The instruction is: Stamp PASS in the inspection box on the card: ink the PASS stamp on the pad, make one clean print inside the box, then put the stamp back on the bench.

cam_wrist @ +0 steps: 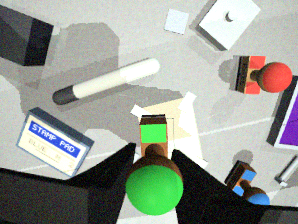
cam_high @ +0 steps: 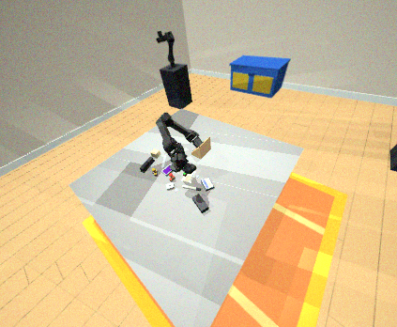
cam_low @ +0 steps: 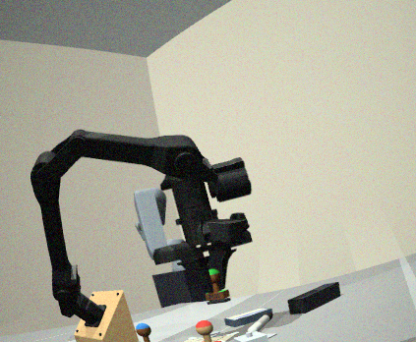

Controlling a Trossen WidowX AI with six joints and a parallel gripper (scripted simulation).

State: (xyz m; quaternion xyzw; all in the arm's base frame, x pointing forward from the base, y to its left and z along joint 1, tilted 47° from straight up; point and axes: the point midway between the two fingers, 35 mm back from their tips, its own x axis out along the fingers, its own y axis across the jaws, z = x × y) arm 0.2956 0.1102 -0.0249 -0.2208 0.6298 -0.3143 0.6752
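My gripper [cam_wrist: 153,152] is shut on the green-knobbed stamp [cam_wrist: 154,187] [cam_low: 217,295], holding it roughly upright above the bench. The stamp's base has a green top face; its underside is hidden. In the wrist view the base lies over the cream card [cam_wrist: 165,109], which has white tape at its corners. A thin box outline [cam_wrist: 173,131] shows just right of the base; the rest is hidden, so I cannot tell whether a print is inside. The stamp pad [cam_wrist: 55,142] [cam_low: 248,317] [cam_high: 207,183], labelled STAMP PAD BLUE, lies left of the card.
A red-knobbed stamp [cam_wrist: 275,77] and a blue-knobbed stamp [cam_wrist: 257,195] stand right of the card. A purple pad [cam_wrist: 290,117] is at the right edge. A white marker [cam_wrist: 107,80], a dark block [cam_wrist: 37,42] and a white box [cam_wrist: 227,27] lie beyond the card.
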